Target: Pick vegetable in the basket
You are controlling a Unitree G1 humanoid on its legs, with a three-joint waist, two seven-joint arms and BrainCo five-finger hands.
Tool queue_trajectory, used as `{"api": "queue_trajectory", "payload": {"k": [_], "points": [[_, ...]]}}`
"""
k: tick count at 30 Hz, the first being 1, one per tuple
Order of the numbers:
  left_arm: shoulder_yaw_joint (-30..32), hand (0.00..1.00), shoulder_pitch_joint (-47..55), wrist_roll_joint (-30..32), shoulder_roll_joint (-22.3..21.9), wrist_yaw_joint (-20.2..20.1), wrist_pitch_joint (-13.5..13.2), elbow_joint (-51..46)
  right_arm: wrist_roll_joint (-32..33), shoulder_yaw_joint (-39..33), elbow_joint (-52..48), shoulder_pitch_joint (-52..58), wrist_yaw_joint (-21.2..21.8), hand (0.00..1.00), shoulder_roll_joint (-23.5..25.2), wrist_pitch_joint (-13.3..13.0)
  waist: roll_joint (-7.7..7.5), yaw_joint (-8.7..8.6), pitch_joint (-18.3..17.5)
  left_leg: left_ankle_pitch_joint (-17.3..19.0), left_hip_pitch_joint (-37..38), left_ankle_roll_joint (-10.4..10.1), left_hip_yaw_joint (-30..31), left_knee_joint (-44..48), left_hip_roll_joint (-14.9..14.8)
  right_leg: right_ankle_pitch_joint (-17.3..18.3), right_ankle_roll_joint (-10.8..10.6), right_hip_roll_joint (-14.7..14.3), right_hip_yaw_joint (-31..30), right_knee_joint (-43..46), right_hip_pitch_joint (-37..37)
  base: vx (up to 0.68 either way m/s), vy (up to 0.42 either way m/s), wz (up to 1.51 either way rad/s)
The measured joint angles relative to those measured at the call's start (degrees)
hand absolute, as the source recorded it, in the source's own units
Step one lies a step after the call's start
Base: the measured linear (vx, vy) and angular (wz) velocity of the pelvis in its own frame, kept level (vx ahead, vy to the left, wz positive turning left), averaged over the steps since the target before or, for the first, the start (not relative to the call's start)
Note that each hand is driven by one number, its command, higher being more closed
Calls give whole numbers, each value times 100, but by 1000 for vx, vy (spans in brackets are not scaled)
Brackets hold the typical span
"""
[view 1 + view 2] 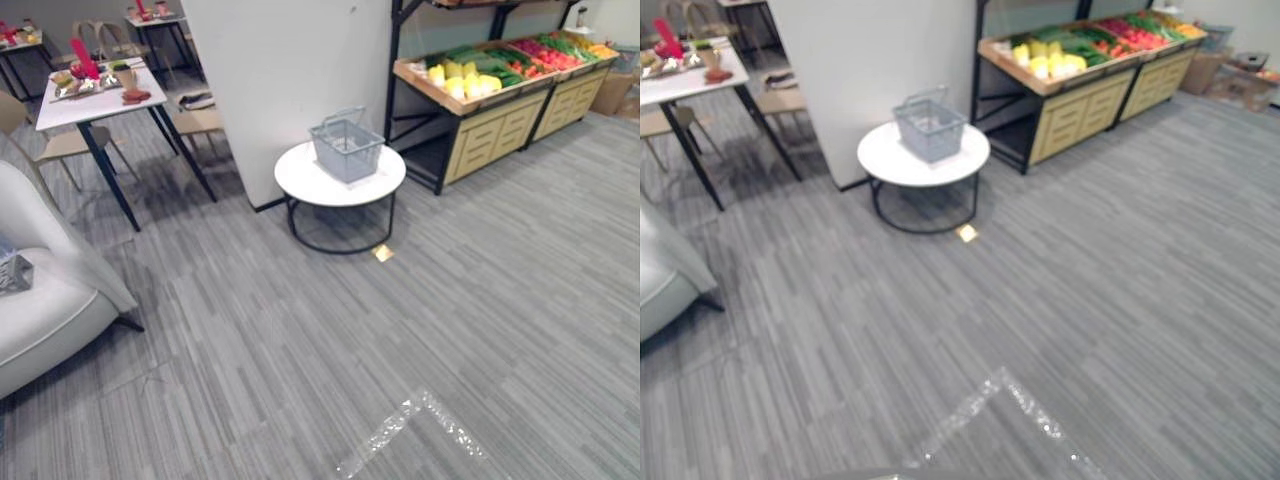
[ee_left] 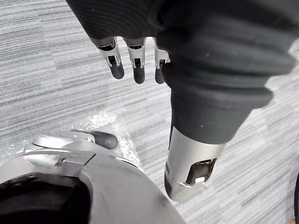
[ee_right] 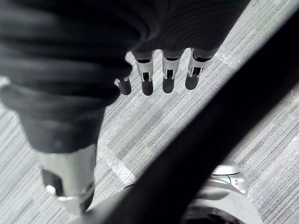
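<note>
A grey wire basket (image 1: 347,148) stands on a small round white table (image 1: 300,182) ahead of me, with nothing visible inside it. Behind it to the right, a wooden stand (image 1: 492,118) holds yellow, green and red vegetables (image 1: 466,80) in a tilted tray. My left hand (image 2: 135,65) hangs over the grey floor with straight fingers and holds nothing. My right hand (image 3: 169,77) hangs the same way, open and empty, also over the floor. Both hands are far from the basket and the stand.
A white pillar (image 1: 290,70) rises just behind the round table. At the left are a dining table (image 1: 90,92) with chairs and a pale sofa (image 1: 40,300). A small yellow marker (image 1: 383,253) and a shiny tape corner (image 1: 420,420) lie on the floor.
</note>
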State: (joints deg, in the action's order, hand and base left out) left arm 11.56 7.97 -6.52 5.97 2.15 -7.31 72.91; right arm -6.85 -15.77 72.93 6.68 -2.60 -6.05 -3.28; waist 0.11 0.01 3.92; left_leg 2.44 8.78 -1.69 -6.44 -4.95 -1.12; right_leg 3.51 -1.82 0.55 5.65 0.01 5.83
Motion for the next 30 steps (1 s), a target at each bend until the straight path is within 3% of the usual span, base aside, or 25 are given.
{"api": "queue_trajectory", "payload": {"k": [16, 25, 30], "points": [[-46, 0, 8, 4, -2, 9, -13, 1, 3, 39, 1, 10, -15, 0, -12, -4, -1, 3, 7, 22, 45, -30, -84, -33, -30, -11, -8, -38, -29, -94, 41, -3, -25, -2], [-455, 0, 22, -5, 22, 436, -399, -51, 122, 511, -54, 81, -215, 0, -68, -330, -2, 6, 15, 45, 90, -60, -216, -33, -39, -12, -8, -51, -149, -84, 38, -9, -25, -7], [-482, 0, 26, -46, 23, 435, -403, -78, 126, 510, -59, 89, -217, 0, -68, -333, -18, 5, 27, 49, 107, -54, -227, -33, -38, -11, -9, -50, -160, -79, 45, -20, -17, -2]]}}
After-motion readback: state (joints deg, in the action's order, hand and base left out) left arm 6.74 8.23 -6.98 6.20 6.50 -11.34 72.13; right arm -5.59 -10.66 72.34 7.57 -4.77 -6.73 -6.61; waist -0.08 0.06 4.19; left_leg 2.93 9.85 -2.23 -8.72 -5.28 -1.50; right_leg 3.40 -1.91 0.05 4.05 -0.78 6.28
